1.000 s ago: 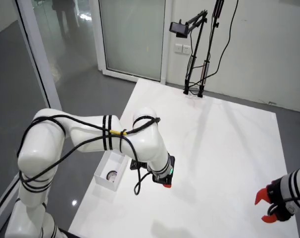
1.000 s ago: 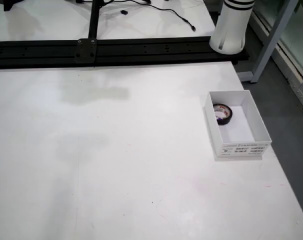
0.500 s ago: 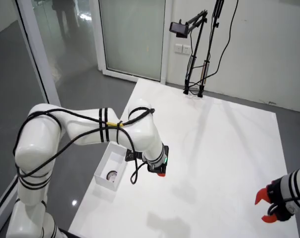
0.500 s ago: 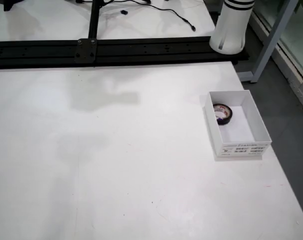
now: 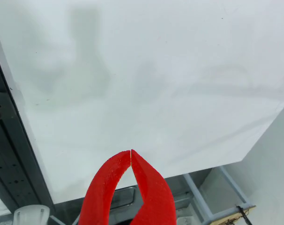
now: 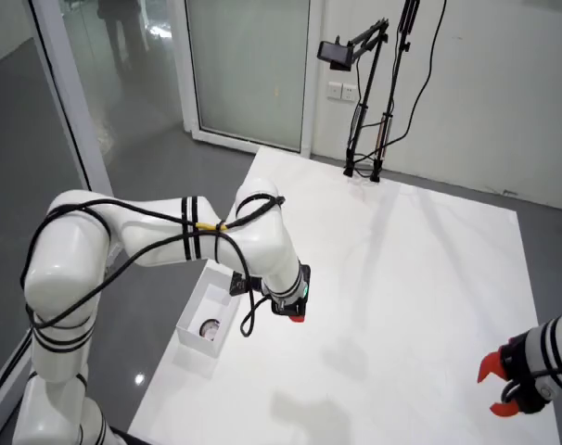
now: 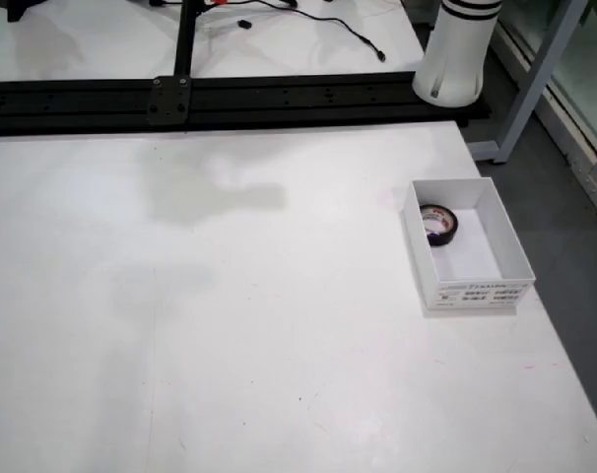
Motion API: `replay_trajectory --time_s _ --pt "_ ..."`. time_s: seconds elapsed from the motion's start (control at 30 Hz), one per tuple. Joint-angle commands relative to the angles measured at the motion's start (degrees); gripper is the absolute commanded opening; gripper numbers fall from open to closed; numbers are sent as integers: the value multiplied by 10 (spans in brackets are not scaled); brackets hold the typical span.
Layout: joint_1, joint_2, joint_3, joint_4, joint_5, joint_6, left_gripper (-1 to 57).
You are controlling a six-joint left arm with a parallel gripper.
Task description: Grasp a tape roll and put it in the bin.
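Observation:
A black tape roll [image 7: 438, 223] lies inside the white bin [image 7: 473, 293] at the right of the table in the view from above. In the view from the side, the roll [image 6: 209, 326] shows in the bin [image 6: 196, 339] at the table's left edge. My gripper [image 6: 297, 316] hangs above the table just right of the bin. In the view that rides on the gripper, its red fingers [image 5: 104, 187] meet at the tips, so the gripper [image 5: 130, 151] is shut with nothing in it. The gripper does not show in the view from above.
A second arm's red gripper [image 6: 501, 389] stays at the table's near right corner in the side view. A black rail [image 7: 230, 99] and my arm's base [image 7: 456, 49] border the table's far side. A camera stand [image 6: 364, 102] stands at the far end.
My gripper has risen and drifted up and left in the side view, staying beside the bin. The tape roll, the bin and the second arm have not moved.

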State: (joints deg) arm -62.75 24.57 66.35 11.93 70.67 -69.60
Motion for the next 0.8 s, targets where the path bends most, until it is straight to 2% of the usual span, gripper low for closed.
replay_trajectory --time_s 0.03,0.37,0.8 --pt "-24 -5 7 3 0 0 -1" --pt "-33 -5 7 2 0 0 -1" --pt "-9 -5 8 2 0 0 -1"
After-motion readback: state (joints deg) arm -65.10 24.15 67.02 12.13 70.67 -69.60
